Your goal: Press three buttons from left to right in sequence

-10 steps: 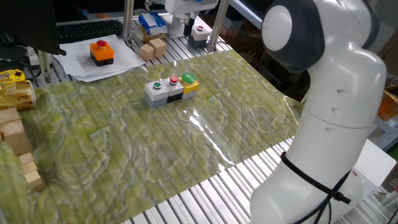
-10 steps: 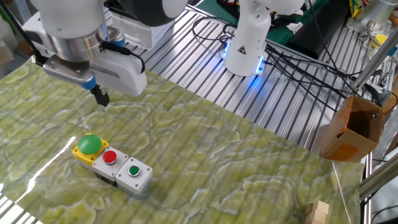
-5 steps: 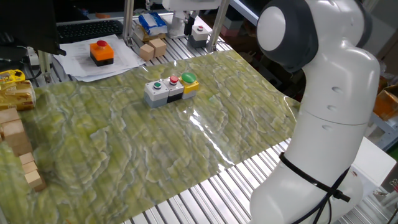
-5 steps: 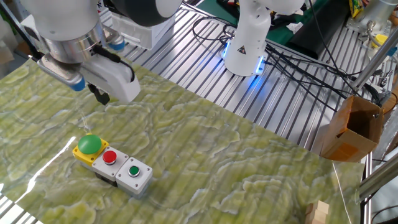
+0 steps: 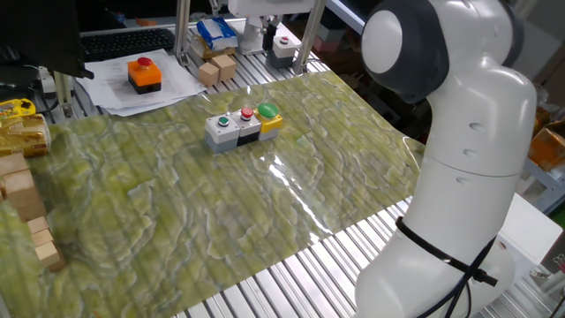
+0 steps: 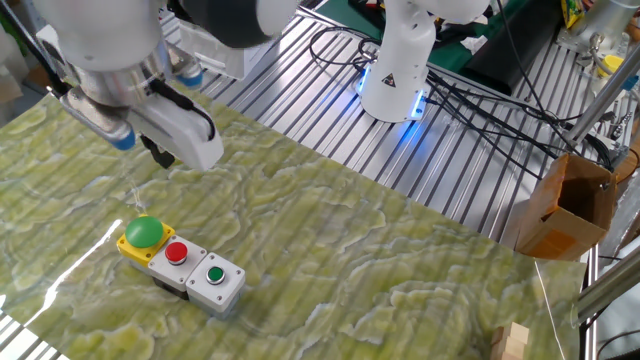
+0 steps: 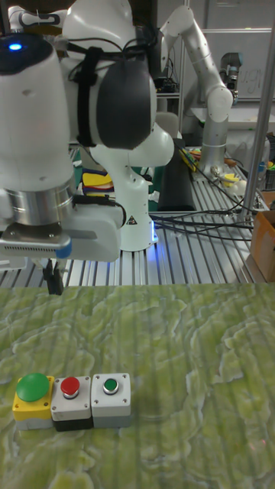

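you are hovering the hand (image 6: 160, 156), gripper shut, above the three buttons (image 6: 181, 261); they are looking rigid and light, so press each cap squarely downward.

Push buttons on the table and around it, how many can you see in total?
5. Three sit in a joined row on the mat: small green, red, big green dome. An orange one lies on papers behind, a red one farther back. Others may be hidden.

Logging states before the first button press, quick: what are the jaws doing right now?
Gripper: shut; the jaws show no gap, holding nothing, above the mat.
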Robot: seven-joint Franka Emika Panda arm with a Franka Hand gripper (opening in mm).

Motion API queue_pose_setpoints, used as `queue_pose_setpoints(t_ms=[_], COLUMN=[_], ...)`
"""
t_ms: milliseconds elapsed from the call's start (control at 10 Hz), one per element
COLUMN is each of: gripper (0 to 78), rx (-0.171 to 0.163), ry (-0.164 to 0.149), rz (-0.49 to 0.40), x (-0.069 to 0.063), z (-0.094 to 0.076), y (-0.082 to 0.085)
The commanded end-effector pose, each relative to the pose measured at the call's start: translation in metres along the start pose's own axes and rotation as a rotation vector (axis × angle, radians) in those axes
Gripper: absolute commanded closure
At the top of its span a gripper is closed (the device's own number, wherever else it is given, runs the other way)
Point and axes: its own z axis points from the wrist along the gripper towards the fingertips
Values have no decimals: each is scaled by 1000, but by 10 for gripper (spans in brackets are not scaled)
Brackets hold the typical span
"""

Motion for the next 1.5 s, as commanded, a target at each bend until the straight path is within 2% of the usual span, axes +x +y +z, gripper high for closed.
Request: queue_pose_setpoints(t_ms=[100,300,500,600,700,800,1000,1100,1300,1500], gripper=[776,776,776,776,776,776,776,776,776,776], rx=[64,66,64,65,65,65,60,57,46,49], ry=[-42,-60,-92,-105,-108,-125,-132,-136,-121,-117], rz=[-74,-103,-131,-132,-134,-146,-171,-168,-148,-131], x=[-17,-29,-43,-48,-49,-53,-57,-57,-55,-55], z=[34,55,80,94,97,114,133,133,121,121], y=[-15,-24,-32,-31,-31,-31,-33,-33,-32,-32])
